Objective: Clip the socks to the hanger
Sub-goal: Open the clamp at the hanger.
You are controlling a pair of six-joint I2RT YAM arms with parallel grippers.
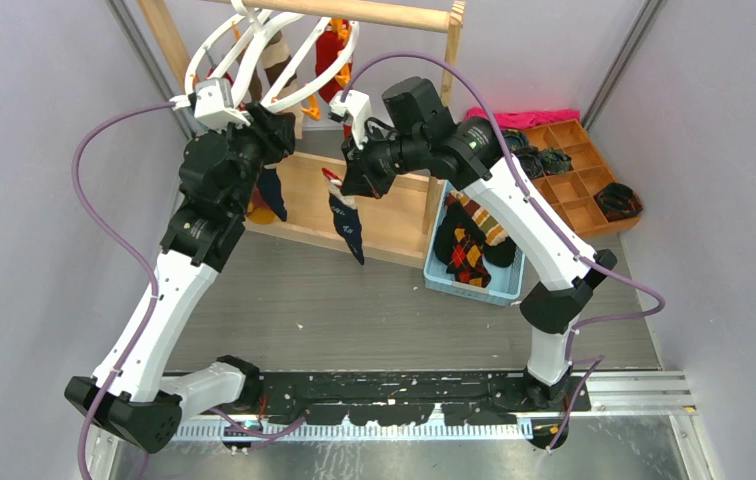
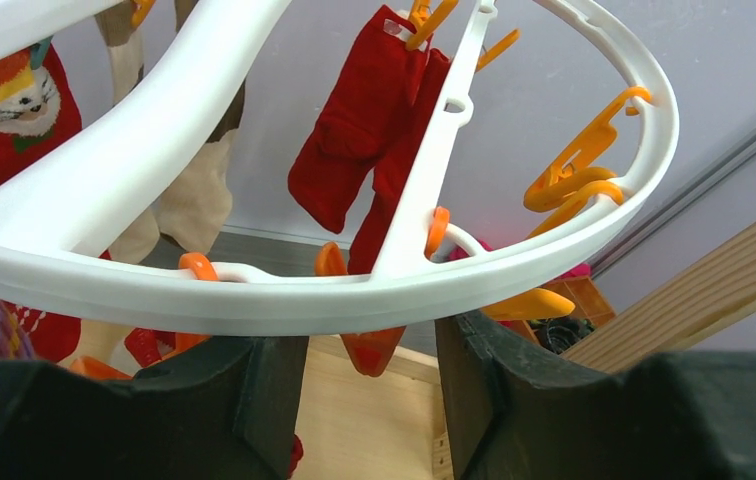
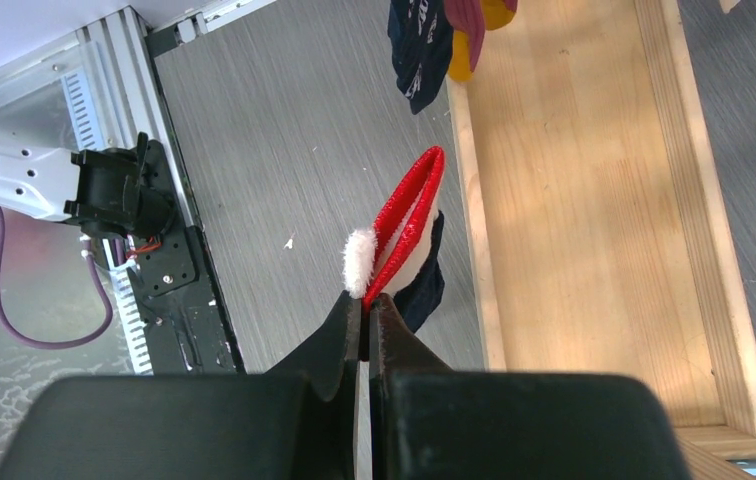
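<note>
right claw pinching red-cuffed navy sock, dangling at 12 o'clock over grey tabletop | left claw spread astride orange plastic clip (under white ring hanger) | advice: squeeze clip wide first; then feed cuff squarely

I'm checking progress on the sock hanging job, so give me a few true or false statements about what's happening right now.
1. The right gripper pinches a sock by its red cuff. True.
2. The blue basket is empty. False: it holds a pile of socks.
3. Red socks hang from the white hanger. True.
4. The left gripper holds a sock. False: its jaws stand apart at the hanger's rim, with no sock between them.
</note>
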